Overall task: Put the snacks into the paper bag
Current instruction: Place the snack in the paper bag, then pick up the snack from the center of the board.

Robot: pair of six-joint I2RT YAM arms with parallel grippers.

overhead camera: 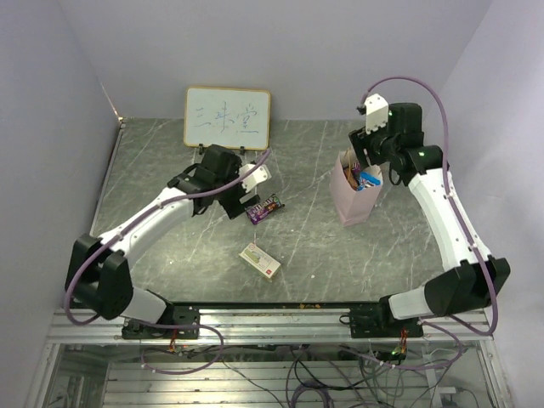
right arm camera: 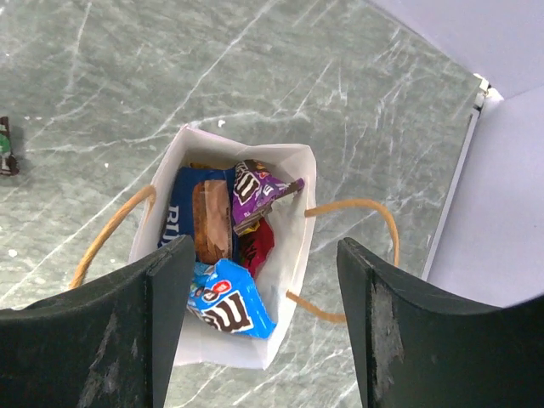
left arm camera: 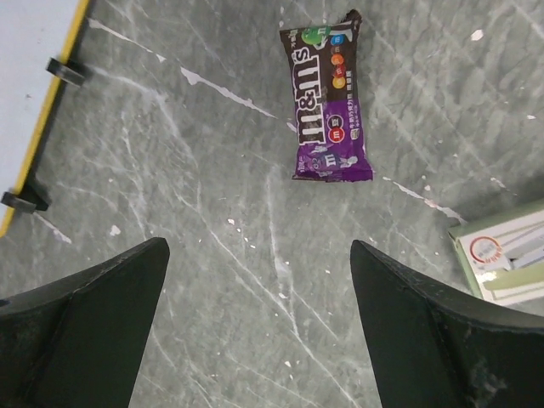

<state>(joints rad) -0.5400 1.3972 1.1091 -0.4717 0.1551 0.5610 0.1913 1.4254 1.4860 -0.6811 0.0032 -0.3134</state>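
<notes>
My right wrist camera looks down into the pale pink paper bag (right arm camera: 293, 183). Inside lie a dark blue packet (right arm camera: 181, 212) with white letters "RI", a small purple packet (right arm camera: 255, 191) and a light blue packet (right arm camera: 228, 308). The overhead view shows the bag standing upright at 3 o'clock on the grey marbled table (overhead camera: 144, 161). My right claw (right arm camera: 263, 246) hangs above its mouth, jaws spread wide, gripping nothing. My left wrist camera alone lets me read "m&m's" on the flat purple packet (left arm camera: 325, 102), which lies at 1 o'clock from my left claw (left arm camera: 257, 246), apart from it. That claw gapes wide and empty too. A white and green carton (left arm camera: 506, 255) sits at 3 o'clock, its print too small to read. I cannot make out the blue writing on the white writing board (overhead camera: 227, 117).
</notes>
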